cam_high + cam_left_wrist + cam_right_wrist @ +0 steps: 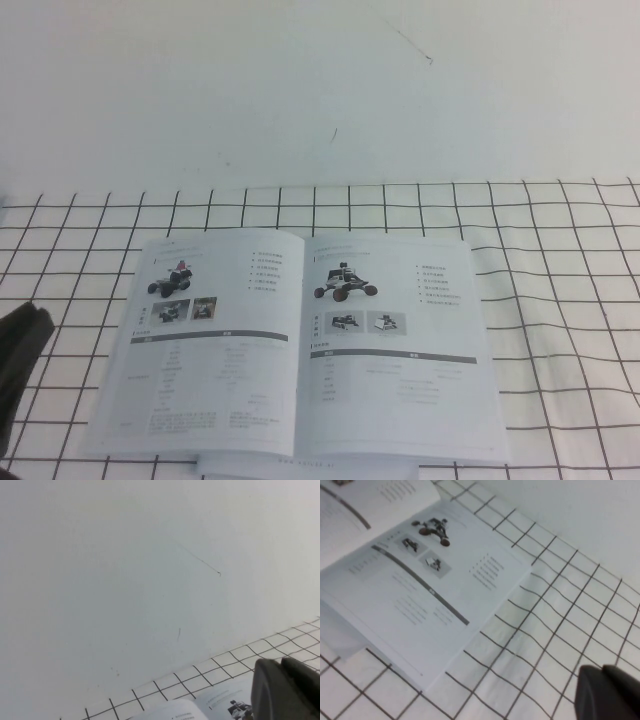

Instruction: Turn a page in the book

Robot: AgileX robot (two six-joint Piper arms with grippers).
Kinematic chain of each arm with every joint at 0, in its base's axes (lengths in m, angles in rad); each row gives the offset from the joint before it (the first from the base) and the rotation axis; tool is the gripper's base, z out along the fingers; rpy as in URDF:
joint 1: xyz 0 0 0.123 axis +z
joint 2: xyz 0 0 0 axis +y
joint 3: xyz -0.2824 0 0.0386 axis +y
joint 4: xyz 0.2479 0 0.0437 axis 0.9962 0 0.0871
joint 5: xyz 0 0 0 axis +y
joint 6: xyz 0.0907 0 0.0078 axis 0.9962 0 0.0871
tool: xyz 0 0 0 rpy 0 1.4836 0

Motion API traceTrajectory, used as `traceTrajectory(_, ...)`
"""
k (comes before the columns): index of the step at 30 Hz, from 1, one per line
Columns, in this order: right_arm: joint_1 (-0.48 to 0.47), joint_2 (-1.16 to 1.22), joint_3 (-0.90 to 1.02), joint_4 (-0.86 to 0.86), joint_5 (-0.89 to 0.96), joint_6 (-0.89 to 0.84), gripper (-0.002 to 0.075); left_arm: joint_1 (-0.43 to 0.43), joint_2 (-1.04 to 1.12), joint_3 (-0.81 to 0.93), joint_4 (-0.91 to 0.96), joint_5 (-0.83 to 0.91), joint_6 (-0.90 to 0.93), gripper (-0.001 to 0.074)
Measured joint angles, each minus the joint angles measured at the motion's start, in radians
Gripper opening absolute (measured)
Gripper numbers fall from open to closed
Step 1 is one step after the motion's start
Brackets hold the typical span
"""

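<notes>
Nearest us, left gripper (pixel 20 370) waits at the table's left edge, right gripper (pixel 610 695) off the book's right; both are closed and empty. Book (pixel 295 350) lies open on the checked cloth (pixel 560 300), right page (pixel 400 350) flat, untouched, reachable.

The high camera looked down from the robot's side at the open book (pixel 300 345) on the gridded cloth (pixel 560 300). The left wrist camera faced the white wall (pixel 125 580), catching the book's corner; the right wrist camera viewed its right page (pixel 420 590) from high up and off to the side.
</notes>
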Motion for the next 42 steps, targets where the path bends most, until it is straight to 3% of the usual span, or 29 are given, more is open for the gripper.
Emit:
traceTrajectory(7,0.000,-0.208,0.226,0.016,-0.113,0.028,-0.0002,0.000,-0.085,0.049,-0.015,0.032,0.001,-0.0002)
traceTrajectory(15,0.000,-0.244,0.328,0.109,-0.091,0.030,-0.0002,0.000,-0.087,0.050,-0.018,0.106,0.001,-0.0002)
traceTrajectory(35,0.000,-0.244,0.350,0.121,-0.063,0.032,-0.0002,0.000,-0.087,0.050,-0.015,0.252,0.001,-0.0002)
traceTrajectory(42,0.000,-0.244,0.350,0.121,-0.063,0.034,-0.0002,0.038,-0.141,0.100,-0.015,0.128,0.001,-0.0002)
